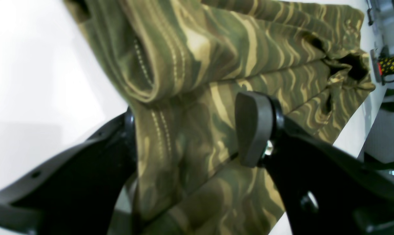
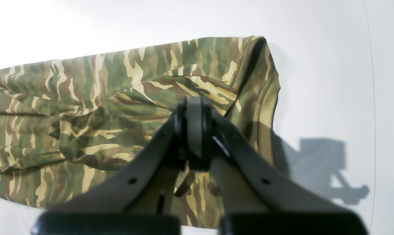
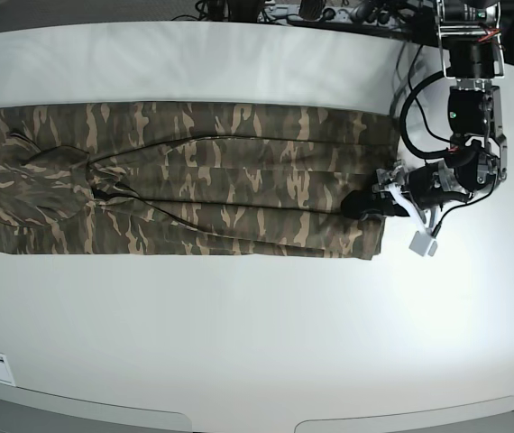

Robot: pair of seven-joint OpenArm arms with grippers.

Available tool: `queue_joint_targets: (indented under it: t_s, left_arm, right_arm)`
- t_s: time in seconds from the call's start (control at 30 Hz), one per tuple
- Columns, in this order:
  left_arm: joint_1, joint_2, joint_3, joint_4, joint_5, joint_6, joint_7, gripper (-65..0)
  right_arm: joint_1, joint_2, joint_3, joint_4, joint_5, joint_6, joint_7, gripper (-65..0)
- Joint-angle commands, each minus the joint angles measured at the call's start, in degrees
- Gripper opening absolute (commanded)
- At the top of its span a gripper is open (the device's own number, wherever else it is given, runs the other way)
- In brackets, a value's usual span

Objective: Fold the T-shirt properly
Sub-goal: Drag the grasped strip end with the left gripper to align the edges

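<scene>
The camouflage T-shirt (image 3: 194, 189) lies as a long folded strip across the white table (image 3: 257, 343), from the left edge to right of the middle. My left gripper (image 3: 365, 204) is at the strip's right end. In the left wrist view the left gripper (image 1: 190, 130) is open, its jaws wide apart astride a stitched hem fold of the T-shirt (image 1: 216, 55). In the right wrist view my right gripper (image 2: 195, 125) is shut and empty, high above the T-shirt (image 2: 86, 107) near its other end. The right arm does not show in the base view.
Cables and equipment (image 3: 329, 13) line the table's far edge. A black mug with yellow dots (image 1: 388, 67) stands off the table's side. A small white tag (image 3: 422, 244) hangs from the left arm. Bare white table (image 2: 314, 65) lies beyond the shirt's end.
</scene>
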Motion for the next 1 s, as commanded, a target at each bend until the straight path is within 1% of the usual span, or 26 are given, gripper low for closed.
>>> queue_joint_targets:
  t_s: [0.0, 0.1, 0.23, 0.33, 0.5, 0.6, 0.67, 0.7, 0.73, 0.77, 0.8, 0.83, 0.97]
  left_arm:
    - [0.15, 0.31, 0.46, -0.35, 3.78, 1.03, 2.78, -25.8]
    - [-0.02, 0.96, 0.46, -0.35, 3.78, 0.87, 2.43, -25.8]
    - [-0.04, 0.94, 0.2, -0.35, 4.52, 0.68, 1.84, -25.8]
    - [-0.02, 0.9, -0.17, -0.35, 7.3, 0.9, -1.64, -25.8]
    - [-0.02, 1.03, -0.2, -0.35, 12.33, 4.55, -6.4, -25.8]
    - [-0.02, 1.03, -0.2, -0.35, 15.1, 6.6, -7.67, -25.8]
    - [-0.02, 1.07, -0.17, -0.35, 15.8, 7.61, -8.13, -26.4]
    - [-0.02, 1.07, -0.17, -0.35, 15.76, 8.11, -8.2, -29.9]
    - [-0.02, 1.11, -0.17, -0.35, 15.76, 8.59, -8.17, -36.7]
    - [-0.02, 1.22, -0.17, -0.35, 15.78, 8.92, -8.09, -46.5]
    - [0.0, 1.4, -0.17, -0.35, 15.78, 8.9, -7.89, -57.9]
    - [0.0, 1.57, -0.17, -0.35, 15.78, 8.85, -7.72, -65.0]
    - [-0.07, 2.14, -0.17, -0.35, 15.54, 8.68, -7.58, -65.0]
  right_arm:
    - [0.81, 1.95, 0.55, 0.87, 1.03, 0.35, 0.96, -65.0]
    - [0.81, 1.92, 0.55, 0.87, 1.03, 0.35, 0.96, -65.0]
    - [0.81, 1.92, 0.55, 0.87, 1.05, 0.35, 0.85, -65.0]
    - [0.79, 1.92, 0.55, 0.87, 1.03, 0.35, 0.76, -65.0]
    - [0.79, 1.92, 0.55, 0.87, 1.05, 0.37, 0.61, -65.0]
    - [0.79, 1.92, 0.55, 0.87, 1.05, 0.35, 0.61, -65.0]
    - [0.79, 1.92, 0.55, 0.87, 1.07, 0.35, 0.61, -65.0]
    - [0.81, 1.92, 0.55, 0.87, 1.05, 0.35, 0.61, -65.0]
    - [0.79, 1.92, 0.55, 0.87, 1.07, 0.35, 0.63, -65.0]
    - [0.79, 1.92, 0.55, 0.87, 1.05, 0.37, 0.63, -65.0]
    - [0.79, 1.92, 0.55, 0.87, 1.07, 0.35, 0.63, -65.0]
    - [0.81, 1.92, 0.55, 0.87, 1.07, 0.35, 0.63, -65.0]
    - [0.81, 1.92, 0.55, 0.87, 1.07, 0.35, 0.63, -65.0]
